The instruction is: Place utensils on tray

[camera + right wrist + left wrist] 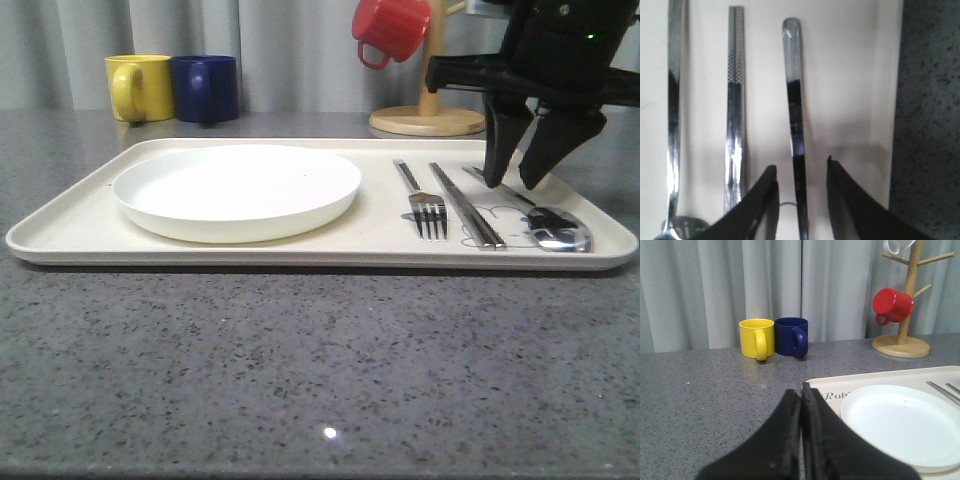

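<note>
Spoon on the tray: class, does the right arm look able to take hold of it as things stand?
Probably yes. The right gripper hangs open just above the spoon, its jaws to either side of the handle in the right wrist view. Nothing lies between them; the chopsticks lie apart on the tray.

Right gripper [520, 180]: matte black, bulky angular housing up top with a small green light on it, horizontal black bar beneath, two tapered wedge fingers [499, 150] narrowing to blunt tips. Right wrist view: the same fingers [765, 200] dark, curved, with smooth edges. Left gripper [801, 400]: two matte black fingers [787, 430], broad at base, narrowing to rounded tips, faint scuffs on the surface.
</note>
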Available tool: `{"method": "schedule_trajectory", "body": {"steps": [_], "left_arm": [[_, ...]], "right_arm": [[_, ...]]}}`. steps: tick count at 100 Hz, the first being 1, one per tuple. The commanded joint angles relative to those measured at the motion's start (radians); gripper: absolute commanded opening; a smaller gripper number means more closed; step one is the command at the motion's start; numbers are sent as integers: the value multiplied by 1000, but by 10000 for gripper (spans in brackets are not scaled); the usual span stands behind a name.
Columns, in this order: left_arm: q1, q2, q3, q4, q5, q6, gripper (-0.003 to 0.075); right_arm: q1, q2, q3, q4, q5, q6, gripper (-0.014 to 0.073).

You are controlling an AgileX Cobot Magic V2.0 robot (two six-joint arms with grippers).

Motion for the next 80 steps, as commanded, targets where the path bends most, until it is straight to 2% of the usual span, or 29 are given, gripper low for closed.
{"method": "schedule_trajectory", "body": {"steps": [1, 45, 80], "left_arm": [[-7, 9, -29, -6, -70, 3, -18], [-7, 9, -29, -6, -70, 3, -18], [-7, 9, -29, -6, -70, 3, -18]], "right_arm": [[0, -85, -26, -48, -35, 3, 261], [-107, -294, -15, -129, -35, -23, 258], [-107, -582, 189, -154, -104, -25, 258]]}}
